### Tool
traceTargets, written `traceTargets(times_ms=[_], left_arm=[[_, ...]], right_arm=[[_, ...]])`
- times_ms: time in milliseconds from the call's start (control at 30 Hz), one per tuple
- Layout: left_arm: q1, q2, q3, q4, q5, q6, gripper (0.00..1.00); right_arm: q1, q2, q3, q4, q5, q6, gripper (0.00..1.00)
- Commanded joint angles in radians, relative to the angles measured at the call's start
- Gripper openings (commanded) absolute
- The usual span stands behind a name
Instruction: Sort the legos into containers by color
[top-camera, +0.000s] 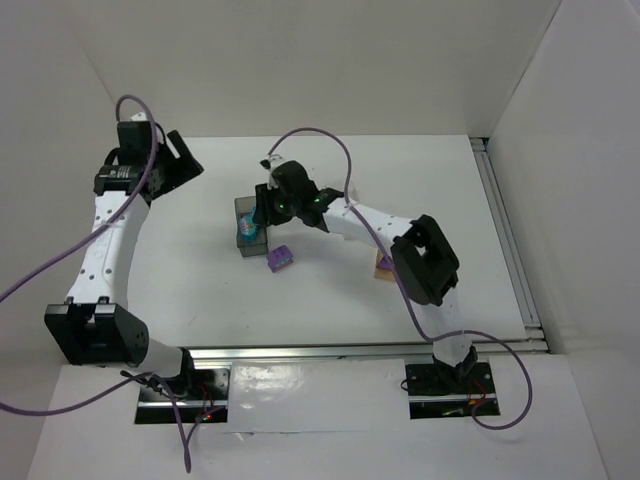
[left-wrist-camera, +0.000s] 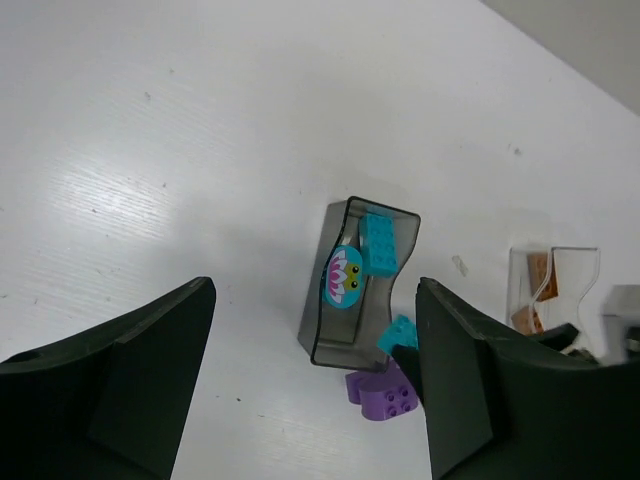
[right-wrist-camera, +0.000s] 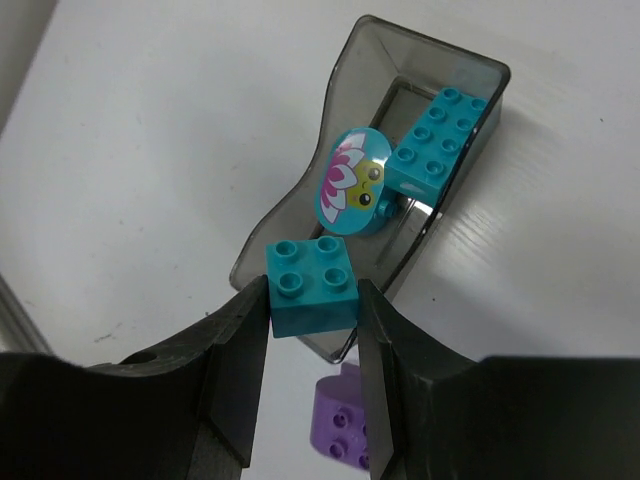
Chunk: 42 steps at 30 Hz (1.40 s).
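Note:
My right gripper is shut on a cyan two-by-two lego, held just above the near end of the smoky grey container. Inside that container lie a longer cyan brick and a round cyan piece with a lotus picture. A purple lego lies on the table beside the container's near end, seen from above as the purple lego. My left gripper is far off at the back left. Its jaws stand wide open and empty, with the grey container in sight beyond them.
A clear container with an orange-brown piece in it stands to the right of the grey one. A tan-brown corner peeks out beside my right arm's elbow. An aluminium rail runs along the table's right edge.

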Motion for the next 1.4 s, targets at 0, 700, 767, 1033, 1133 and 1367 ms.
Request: traceTargets(times_ms=[0, 700, 767, 1033, 1133, 1367], left_arm=[[0.027, -0.04, -0.022, -0.042, -0.026, -0.045, 0.87], [0.036, -0.052, -0.114, 0.0, 0.126, 0.031, 0.84], [0.036, -0.052, -0.123, 0.009, 0.126, 0.031, 0.84], [0.036, -0.071, -0.132, 0.009, 0.126, 0.054, 0.84], [0.036, -0.071, -0.132, 0.009, 0.135, 0.064, 0.84], [0.036, -0.062, -0.123, 0.009, 0.156, 0.064, 0.84]], right_arm=[[0.025, 0.061, 0.111, -0.054, 0.035, -0.066, 0.36], [0.029, -0.221, -0.282, -0.026, 0.039, -0.251, 0.97], [0.029, -0.204, -0.269, 0.018, -0.026, -0.296, 0.99], [0.011, -0.027, -0.148, 0.054, -0.271, -0.328, 1.0], [0.011, -0.026, -0.202, 0.074, -0.33, -0.319, 0.98], [0.023, -0.195, -0.393, 0.14, -0.325, -0.27, 0.92]])
